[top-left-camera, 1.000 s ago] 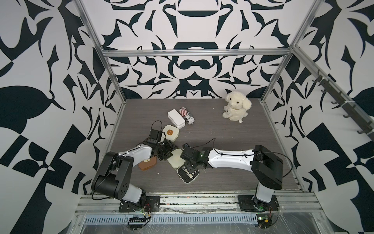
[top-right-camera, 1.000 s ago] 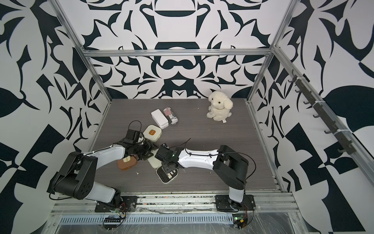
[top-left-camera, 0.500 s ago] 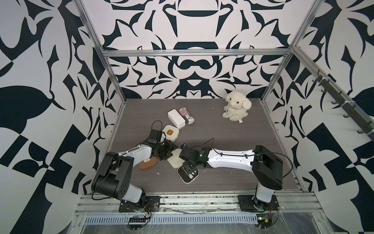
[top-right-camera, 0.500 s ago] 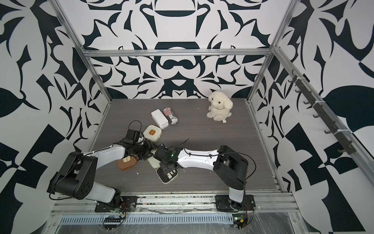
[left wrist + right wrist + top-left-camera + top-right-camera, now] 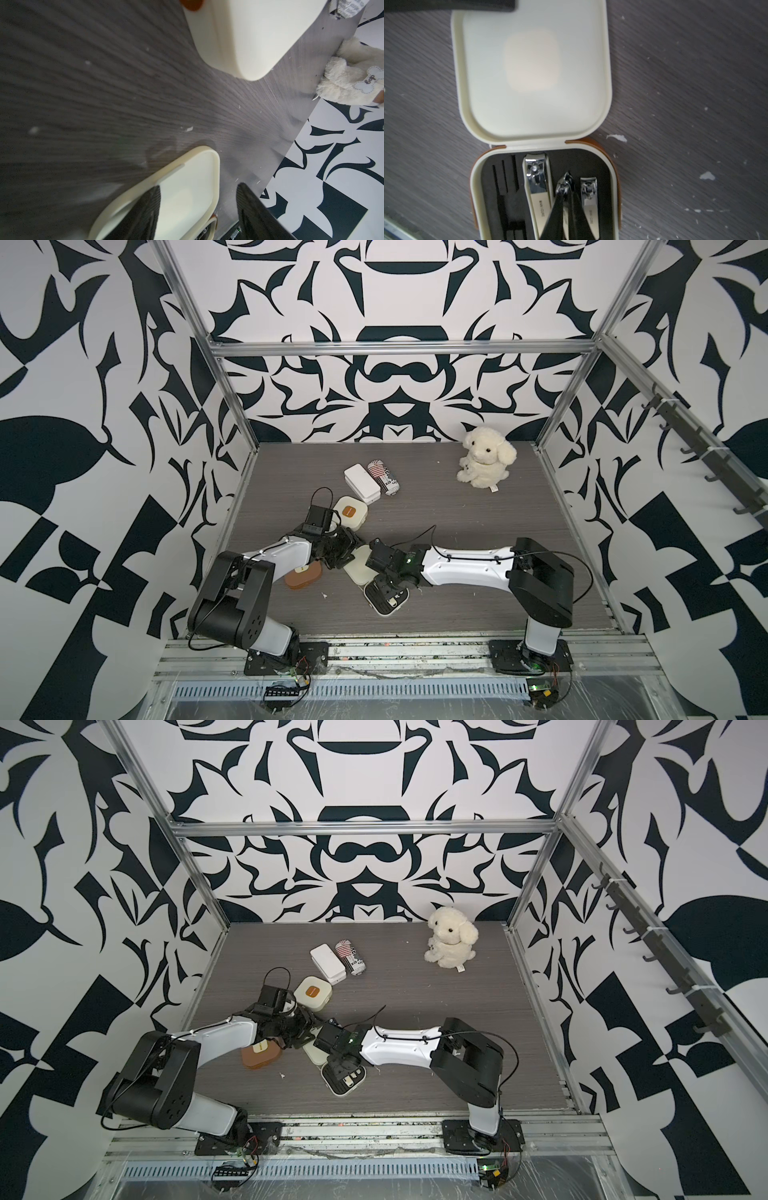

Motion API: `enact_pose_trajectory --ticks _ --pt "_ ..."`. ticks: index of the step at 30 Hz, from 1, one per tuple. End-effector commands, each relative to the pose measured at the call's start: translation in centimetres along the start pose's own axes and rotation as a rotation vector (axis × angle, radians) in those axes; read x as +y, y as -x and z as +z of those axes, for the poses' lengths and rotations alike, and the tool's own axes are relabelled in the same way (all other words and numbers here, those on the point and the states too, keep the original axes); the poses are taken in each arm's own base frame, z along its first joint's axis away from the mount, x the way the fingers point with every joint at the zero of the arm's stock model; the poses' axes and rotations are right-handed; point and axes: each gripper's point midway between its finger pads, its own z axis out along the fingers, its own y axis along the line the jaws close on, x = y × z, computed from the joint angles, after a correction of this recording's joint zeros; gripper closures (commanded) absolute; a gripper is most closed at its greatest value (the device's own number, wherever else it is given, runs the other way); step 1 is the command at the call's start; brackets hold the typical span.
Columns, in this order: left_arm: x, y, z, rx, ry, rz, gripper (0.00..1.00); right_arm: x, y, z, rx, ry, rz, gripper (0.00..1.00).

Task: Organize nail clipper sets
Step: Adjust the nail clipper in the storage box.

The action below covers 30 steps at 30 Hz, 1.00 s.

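Observation:
An open cream case lies mid-table, its lid (image 5: 358,570) flat beside its black slotted base (image 5: 386,599). My left gripper (image 5: 199,187) stands open astride the lid's rim (image 5: 216,166): one finger rests on the lid's inner face, the other is off the rim over the table. My right gripper (image 5: 566,184) is shut on a small metal clipper (image 5: 565,218), low over the black insert (image 5: 500,197), between a large clipper (image 5: 537,182) and a small one (image 5: 589,193). A tan-brown case (image 5: 302,576) lies shut by the left arm. A shut cream case (image 5: 350,512) lies further back.
A plain white box (image 5: 361,483) and a striped can (image 5: 384,477) lie side by side behind the cases. A plush dog (image 5: 484,462) sits at the back right. Metal frame posts and patterned walls close the table in on three sides.
My right gripper has crept slightly to the left over the open case, keeping hold of the clipper. The left arm and the cases have not moved.

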Motion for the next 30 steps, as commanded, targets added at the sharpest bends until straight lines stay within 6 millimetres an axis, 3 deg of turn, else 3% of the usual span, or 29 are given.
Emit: enact_pose_trajectory --ticks 1,9,17,21,26,30 --pt "3.9 -0.9 0.4 0.015 0.129 -0.043 0.37 -0.2 -0.3 0.3 0.000 -0.011 0.003 0.89" --pt "2.3 -0.7 -0.6 0.014 0.114 -0.012 0.36 -0.1 -0.1 -0.1 -0.010 -0.003 0.004 0.91" --pt "-0.9 -0.3 -3.7 -0.034 0.074 0.065 0.23 0.7 1.2 -1.3 -0.042 0.018 -0.002 0.94" --pt "-0.5 -0.2 -4.4 -0.044 0.084 0.069 0.19 1.2 2.3 -2.4 -0.068 0.033 -0.009 0.94" --pt "1.4 -0.1 -3.9 -0.031 0.107 0.039 0.17 1.4 3.1 -4.3 -0.104 0.048 -0.004 0.85" --pt "2.4 0.1 -3.1 -0.024 0.103 0.028 0.16 0.9 2.5 -5.3 -0.114 0.054 0.016 0.78"
